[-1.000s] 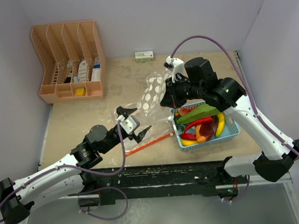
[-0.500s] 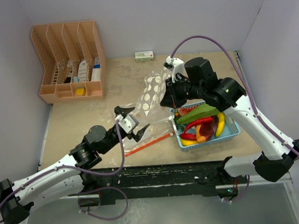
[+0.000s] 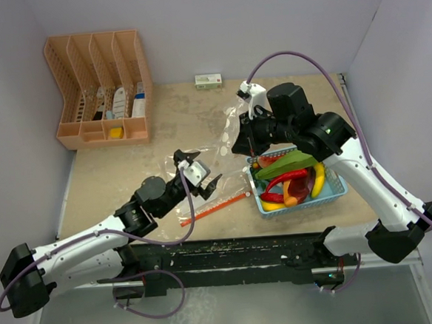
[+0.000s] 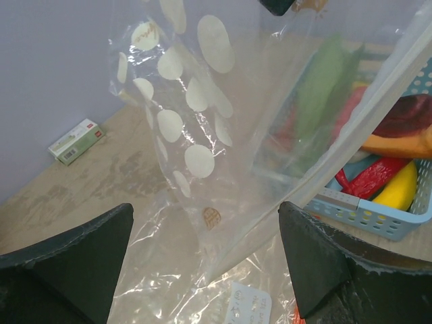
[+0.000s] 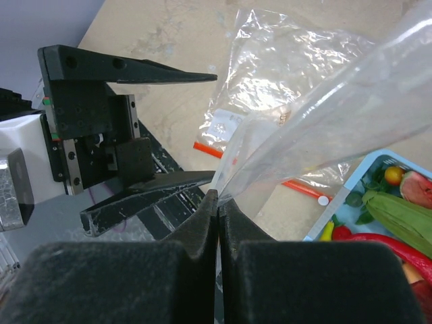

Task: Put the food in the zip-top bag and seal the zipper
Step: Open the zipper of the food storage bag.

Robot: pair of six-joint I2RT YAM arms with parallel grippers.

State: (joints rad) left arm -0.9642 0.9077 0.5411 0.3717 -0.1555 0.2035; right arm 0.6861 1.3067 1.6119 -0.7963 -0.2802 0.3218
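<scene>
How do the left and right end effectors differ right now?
The left end effector stands wide open, holding nothing; the right end effector is shut, pinching the zip-top bag. The left sits well above the table; the right holds the bag lifted beside the basket. Both are at the same bag.

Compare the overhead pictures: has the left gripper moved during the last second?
Yes. The left gripper has shifted right and slightly farther from the arm bases, closer to the blue basket, which stayed put.
</scene>
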